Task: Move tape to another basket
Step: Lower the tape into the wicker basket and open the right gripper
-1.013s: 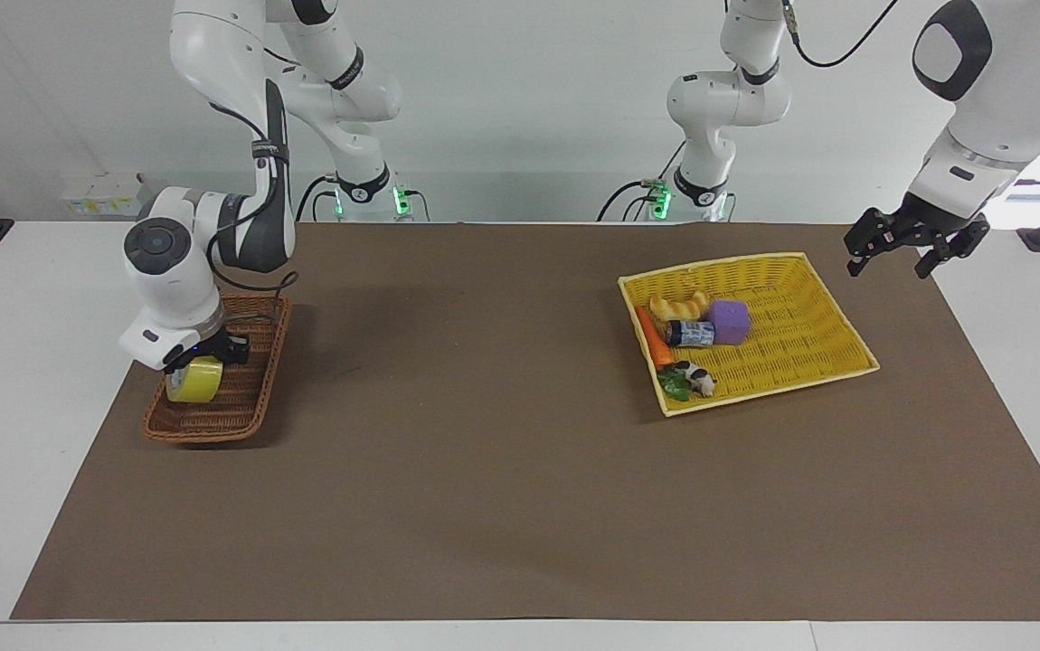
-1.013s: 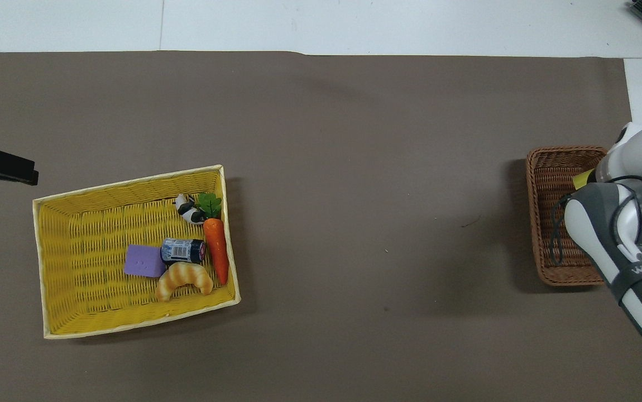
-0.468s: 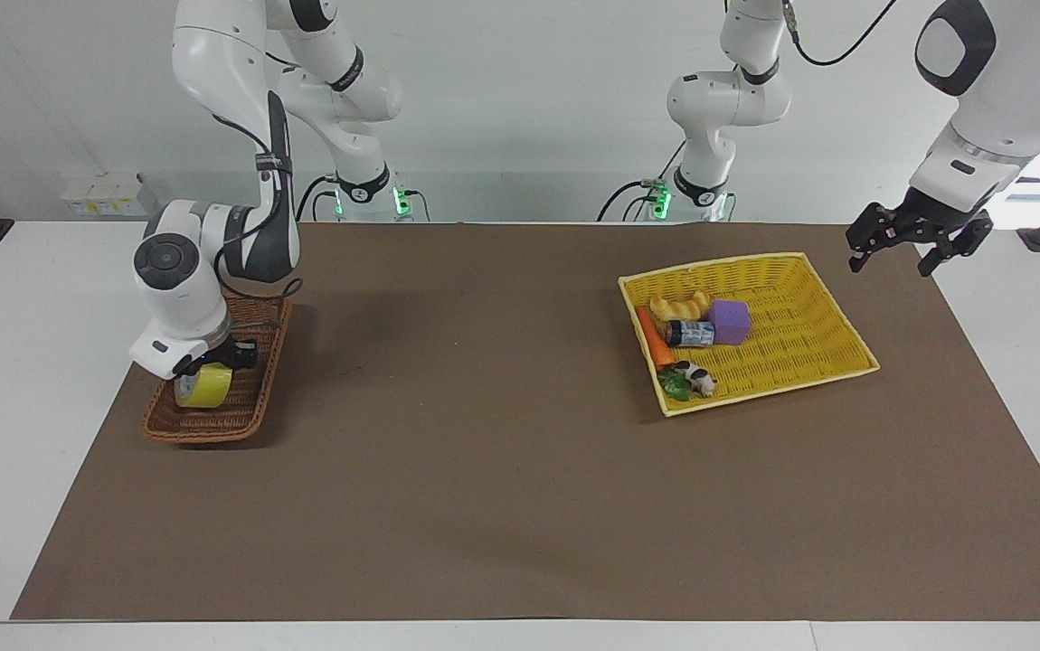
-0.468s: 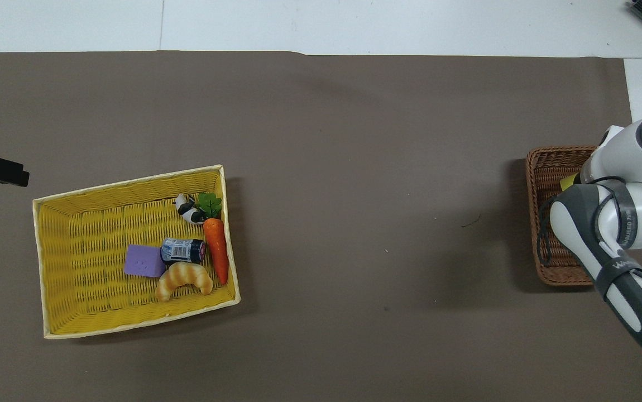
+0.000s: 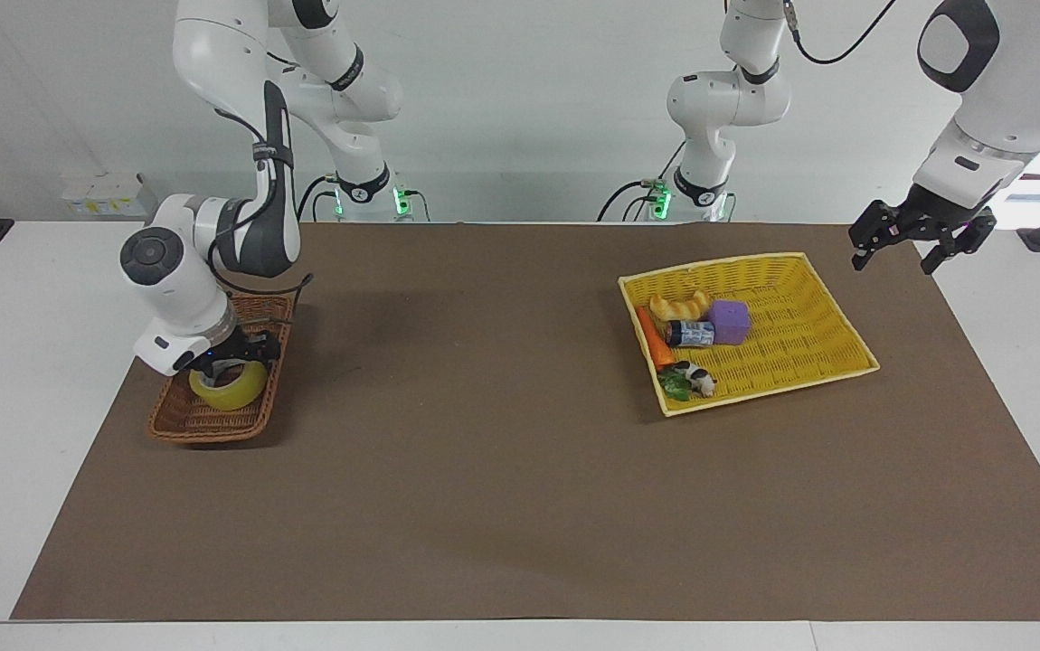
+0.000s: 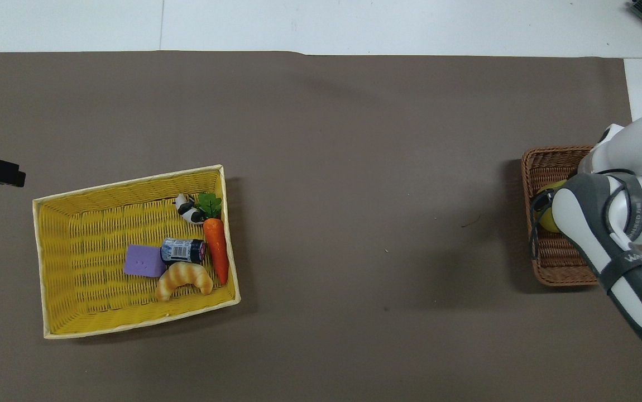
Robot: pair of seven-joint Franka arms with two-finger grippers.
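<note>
Having just let go, the right gripper point(image 5: 235, 354) stands open over the tape point(image 5: 229, 385), now lying flat in the basket point(image 5: 178, 427), so delivery looks done, while the left gripper point(image 5: 916, 244) waits open

robot lab: two white arms point(image 5: 240, 117) bolted behind brown-papered table point(image 5: 520, 506), bare walls.

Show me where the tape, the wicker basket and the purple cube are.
tape point(image 5: 229, 387): facing view, on its yellow outer wall.
wicker basket point(image 5: 178, 421): facing view, on its bare woven floor.
purple cube point(image 5: 729, 322): facing view, on its front face.
</note>
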